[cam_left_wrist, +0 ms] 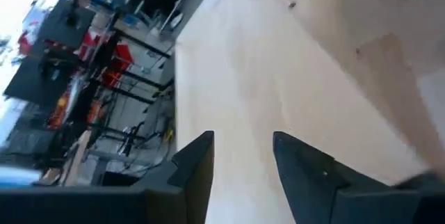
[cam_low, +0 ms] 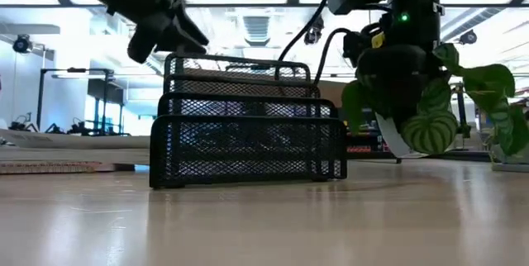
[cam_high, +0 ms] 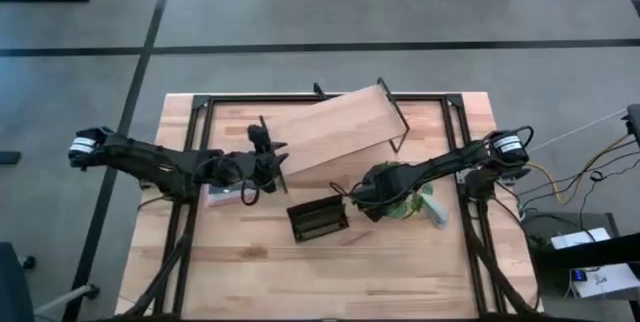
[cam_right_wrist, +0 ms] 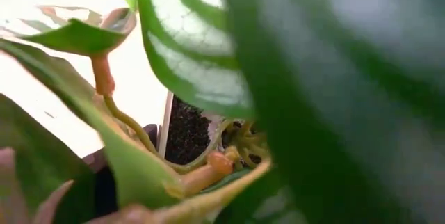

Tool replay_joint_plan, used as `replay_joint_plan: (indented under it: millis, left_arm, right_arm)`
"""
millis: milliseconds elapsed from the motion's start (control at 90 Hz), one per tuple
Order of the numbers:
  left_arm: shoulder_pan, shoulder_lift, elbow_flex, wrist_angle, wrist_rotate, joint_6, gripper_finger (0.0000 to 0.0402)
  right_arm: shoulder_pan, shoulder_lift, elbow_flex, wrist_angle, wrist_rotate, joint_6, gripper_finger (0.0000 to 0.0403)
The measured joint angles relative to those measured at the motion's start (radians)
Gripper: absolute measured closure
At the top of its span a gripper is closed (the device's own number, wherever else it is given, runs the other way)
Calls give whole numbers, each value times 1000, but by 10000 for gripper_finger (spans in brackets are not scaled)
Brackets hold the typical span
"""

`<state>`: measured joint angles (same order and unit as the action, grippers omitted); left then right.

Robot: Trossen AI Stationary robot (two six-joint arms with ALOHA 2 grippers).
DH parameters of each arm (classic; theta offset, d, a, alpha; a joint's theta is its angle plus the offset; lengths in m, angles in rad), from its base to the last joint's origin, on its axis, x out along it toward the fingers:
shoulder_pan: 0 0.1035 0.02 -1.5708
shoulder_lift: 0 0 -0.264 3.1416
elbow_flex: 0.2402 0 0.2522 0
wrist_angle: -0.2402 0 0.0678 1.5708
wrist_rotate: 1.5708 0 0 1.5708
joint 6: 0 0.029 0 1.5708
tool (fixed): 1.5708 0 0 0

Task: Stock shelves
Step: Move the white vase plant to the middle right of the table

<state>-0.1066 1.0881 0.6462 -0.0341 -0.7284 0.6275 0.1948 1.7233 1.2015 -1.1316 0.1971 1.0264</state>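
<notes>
The small shelf [cam_high: 335, 130], a light wood board on thin black metal legs, sits near the far edge of the big wooden surface [cam_high: 300, 272], and it is turned at a slant. A black wire mesh rack [cam_high: 318, 220] stands in the middle of the surface, a bit nearer the front edge. The right end effector [cam_high: 372, 198] is down in the small potted plant with round green striped leaves [cam_high: 418, 204], just beside the rack toward the right edge. Leaves fill its own camera, so I cannot tell if it is holding the pot or not. The left end effector [cam_high: 270, 157] hangs above the surface beside the near left corner of the shelf, its two fingers [cam_left_wrist: 195, 165] a narrow way apart with nothing between them. A flat pale thing [cam_high: 225, 195] lies under the left arm; I cannot tell what it is. Things could go wrong from here. If the right end effector grabs only leaves or stems, the plant could rip, or the pot could slip, tip and spill dirt. If the plant is lifted low, it could bump the rack or catch the front edge of the shelf. The shelf is light and crooked, so a push could slide it. The left arm is close to it, and the two arms could hit each other there.
</notes>
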Motion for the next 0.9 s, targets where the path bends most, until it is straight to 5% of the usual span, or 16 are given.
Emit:
replay_joint_plan:
  millis: [144,344,900]
  left_arm:
    - [24,-26,-34,7,-145,26,289]
    - [87,-50,-49,20,-62,-16,303]
    - [274,-93,-38,61,-58,-2,304]
  right_arm:
    - [5,0,0,6,5,3,39]
    - [6,0,0,13,13,3,39]
    - [6,1,-1,19,14,3,39]
